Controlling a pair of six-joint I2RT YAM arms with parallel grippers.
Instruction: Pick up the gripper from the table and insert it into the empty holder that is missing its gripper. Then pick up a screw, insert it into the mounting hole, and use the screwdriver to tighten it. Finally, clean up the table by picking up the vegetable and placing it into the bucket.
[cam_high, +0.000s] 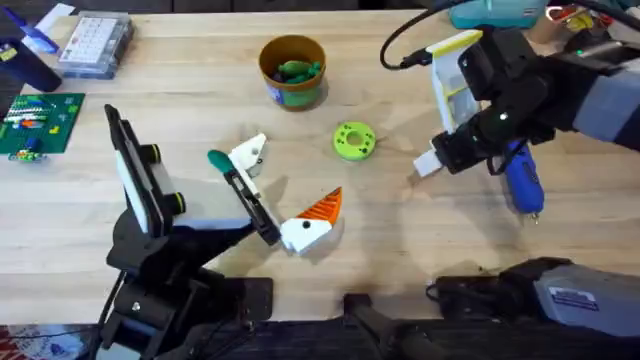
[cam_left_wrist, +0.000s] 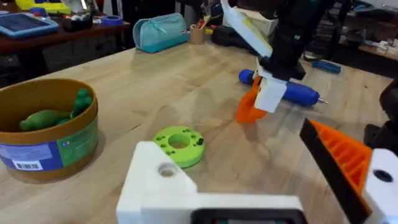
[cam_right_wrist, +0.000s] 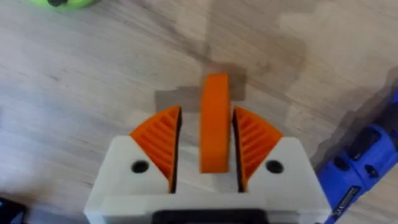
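My right gripper (cam_right_wrist: 216, 134) is open around the orange gripper (cam_right_wrist: 215, 93), an upright tab between its ribbed pads, on the table. From the left wrist it shows as the orange gripper (cam_left_wrist: 249, 107) under the right gripper (cam_left_wrist: 268, 93). My left gripper (cam_high: 280, 190) stands open at the table's middle. One of its fingers is a bare white holder (cam_left_wrist: 158, 186) with a mounting hole (cam_left_wrist: 166, 169); the other finger (cam_left_wrist: 345, 155) carries an orange pad. The blue screwdriver (cam_high: 522, 180) lies beside the right gripper (cam_high: 432, 163). A green vegetable (cam_high: 295, 70) lies in the bucket (cam_high: 292, 92). A screw is out of view.
A green disc (cam_high: 353, 140) with holes lies between the two grippers. A clear parts box (cam_high: 95, 42) and a green circuit board (cam_high: 40, 122) sit at the far left. A teal pouch (cam_left_wrist: 158, 31) stands at the table's far edge.
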